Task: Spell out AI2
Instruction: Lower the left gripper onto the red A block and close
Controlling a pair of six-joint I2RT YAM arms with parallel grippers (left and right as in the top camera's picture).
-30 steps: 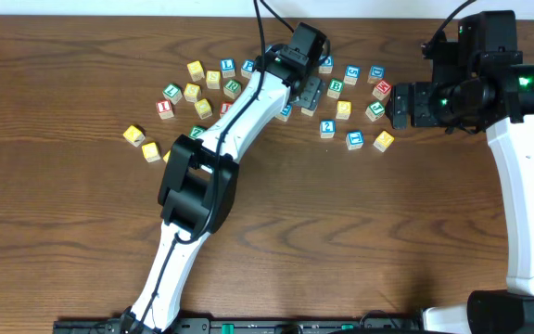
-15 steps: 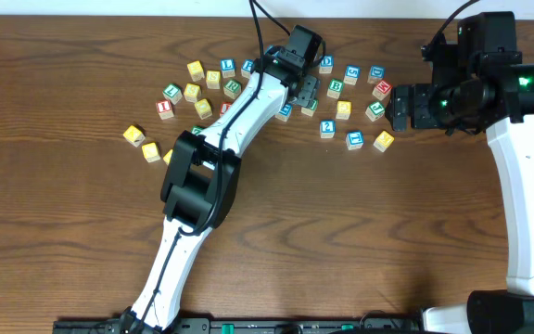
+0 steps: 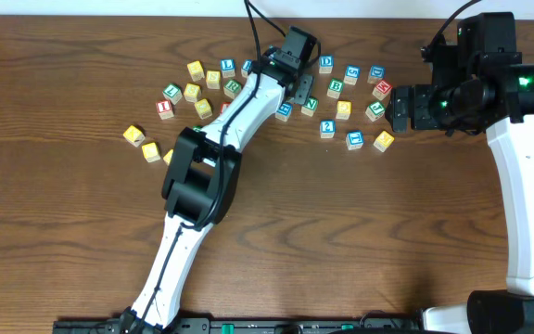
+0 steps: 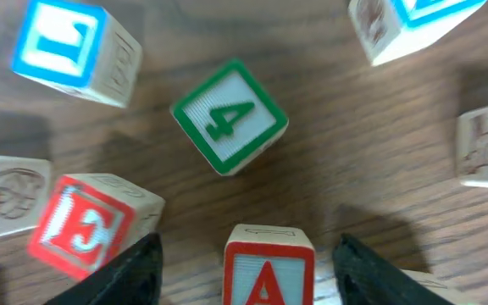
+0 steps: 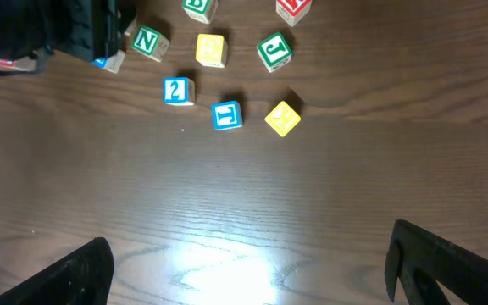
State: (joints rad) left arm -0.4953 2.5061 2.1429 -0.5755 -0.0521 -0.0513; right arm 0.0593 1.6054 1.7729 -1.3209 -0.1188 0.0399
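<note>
The left jaws stand open low over the worktop (image 3: 341,241), one finger on either side of the red A block (image 4: 267,275). A gap shows on both sides of it, so they grip nothing. Just beyond the A sits a green 4 block (image 4: 230,117), turned cornerwise, and a red 3 block (image 4: 83,229) lies close beside one finger. The right jaws hang spread wide with nothing between them, above bare wood and well apart from the blue 2 block (image 5: 177,91) at the near side of the scatter. The worktop is dark, streaky brown wood with a bright patch of glare (image 5: 227,271), and a pale strip (image 3: 109,7) runs beyond its far edge.
</note>
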